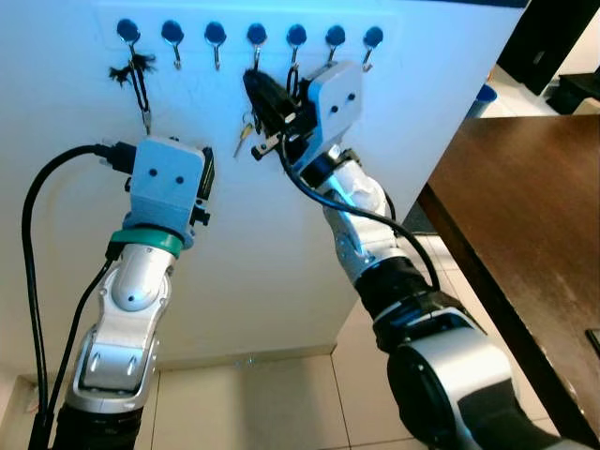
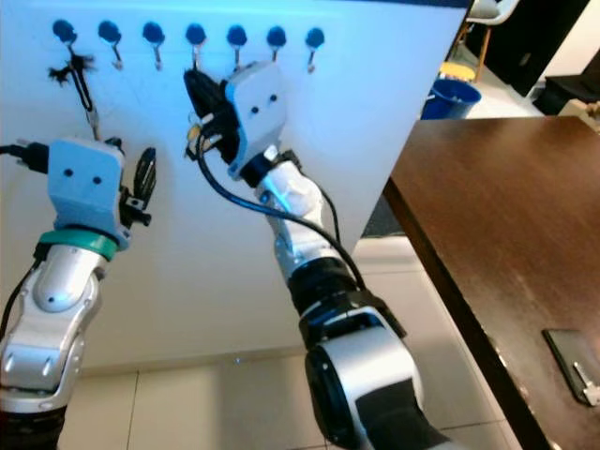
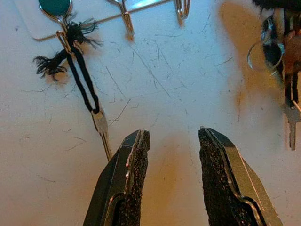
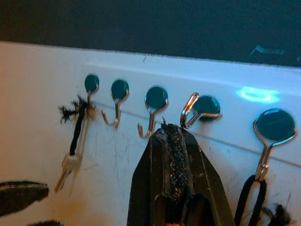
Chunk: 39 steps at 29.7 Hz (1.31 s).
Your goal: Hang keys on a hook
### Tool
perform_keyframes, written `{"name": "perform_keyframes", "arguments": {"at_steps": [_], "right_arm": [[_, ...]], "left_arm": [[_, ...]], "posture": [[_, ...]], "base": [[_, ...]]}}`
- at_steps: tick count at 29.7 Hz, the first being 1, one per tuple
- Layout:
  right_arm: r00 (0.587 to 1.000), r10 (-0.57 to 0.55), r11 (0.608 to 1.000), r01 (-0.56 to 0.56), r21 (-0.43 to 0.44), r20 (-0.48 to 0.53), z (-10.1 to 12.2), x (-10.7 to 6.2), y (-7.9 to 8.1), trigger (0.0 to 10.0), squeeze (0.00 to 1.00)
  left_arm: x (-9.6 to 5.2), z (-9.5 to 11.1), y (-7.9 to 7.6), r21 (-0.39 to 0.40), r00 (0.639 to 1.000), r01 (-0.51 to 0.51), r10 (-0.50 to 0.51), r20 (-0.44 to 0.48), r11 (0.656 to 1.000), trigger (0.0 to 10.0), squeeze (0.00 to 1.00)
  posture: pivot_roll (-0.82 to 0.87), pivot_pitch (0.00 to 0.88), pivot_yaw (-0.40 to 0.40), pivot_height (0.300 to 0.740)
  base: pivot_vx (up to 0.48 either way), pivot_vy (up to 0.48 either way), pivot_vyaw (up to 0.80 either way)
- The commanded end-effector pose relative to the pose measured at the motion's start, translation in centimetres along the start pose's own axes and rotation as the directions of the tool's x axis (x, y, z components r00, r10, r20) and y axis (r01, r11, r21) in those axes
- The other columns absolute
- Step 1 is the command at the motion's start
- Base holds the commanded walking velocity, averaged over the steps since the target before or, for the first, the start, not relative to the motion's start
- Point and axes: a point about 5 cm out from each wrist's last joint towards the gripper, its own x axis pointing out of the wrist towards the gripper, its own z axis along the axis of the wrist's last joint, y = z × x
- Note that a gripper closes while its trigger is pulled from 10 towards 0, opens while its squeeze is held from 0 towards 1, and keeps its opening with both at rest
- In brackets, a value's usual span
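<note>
One key bunch (image 1: 247, 128) under right jaws

A row of hooks (image 1: 255, 37) runs along the top of the wall (image 1: 234, 281). A corded key (image 1: 142, 94) hangs from the leftmost hook. Keys (image 1: 247, 127) dangle below the fourth, and a table (image 1: 525, 216) stands to the right.

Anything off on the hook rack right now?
Yes: the fourth hook, counting from the frayed black cord, is swung sideways while its neighbours hang straight down; the right pincer is right by it. The white board is also scratched.
</note>
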Motion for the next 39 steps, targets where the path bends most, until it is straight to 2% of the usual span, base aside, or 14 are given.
{"name": "perform_keyframes", "arguments": {"at_steps": [1,12,15,23,25,32,39], "right_arm": [[1.0,0.005,1.0,-0.005,-0.006,0.028,0.3,0.0,0.2,10.0,0.0],[0.997,-0.005,1.0,0.006,-0.017,0.074,1.1,0.5,0.0,10.0,0.0],[0.997,0.019,1.0,-0.018,-0.009,0.078,0.9,-0.2,0.6,10.0,0.0],[0.997,0.001,1.0,-0.002,0.019,0.077,0.4,-1.8,0.9,10.0,0.0],[0.997,-0.005,1.0,0.004,0.019,0.081,0.5,-1.8,0.8,10.0,0.0],[0.996,-0.015,1.0,0.015,-0.001,0.086,1.5,0.5,0.1,10.0,0.0],[0.999,-0.02,1.0,0.019,0.016,0.046,1.4,1.6,0.2,10.0,0.0]], "left_arm": [[-0.3,-0.6,-0.2,0.003,1.0,0.011,-0.01,-0.021,1.0,10.0,0.0],[-0.3,-0.6,-0.3,0.005,1.0,0.01,-0.01,-0.019,1.0,10.0,0.0],[-0.3,-0.6,-0.2,0.007,1.0,0.007,-0.007,-0.02,1.0,10.0,0.0],[-0.2,-0.5,-0.1,0.005,1.0,0.006,-0.006,-0.02,1.0,10.0,0.0],[-0.2,-0.6,-0.1,0.005,1.0,0.008,-0.008,-0.021,1.0,10.0,0.0],[-0.1,-0.5,-0.1,0.007,1.0,0.01,-0.009,-0.018,1.0,10.0,0.0],[-0.2,-0.5,0.0,0.01,1.0,0.007,-0.007,-0.019,1.0,10.0,0.0]], "posture": [[0.14,0.148,0.039,0.74],[0.15,0.145,0.034,0.74],[0.15,0.152,0.035,0.74],[0.15,0.163,0.038,0.74],[0.14,0.164,0.041,0.74],[0.15,0.162,0.038,0.74],[0.16,0.171,0.034,0.74]], "base": [[0.0,0.0,0.0],[0.0,0.0,0.0],[0.0,0.0,0.0],[0.0,0.0,0.0],[0.0,0.0,0.0],[0.0,0.0,0.0],[0.0,0.0,0.0]]}}
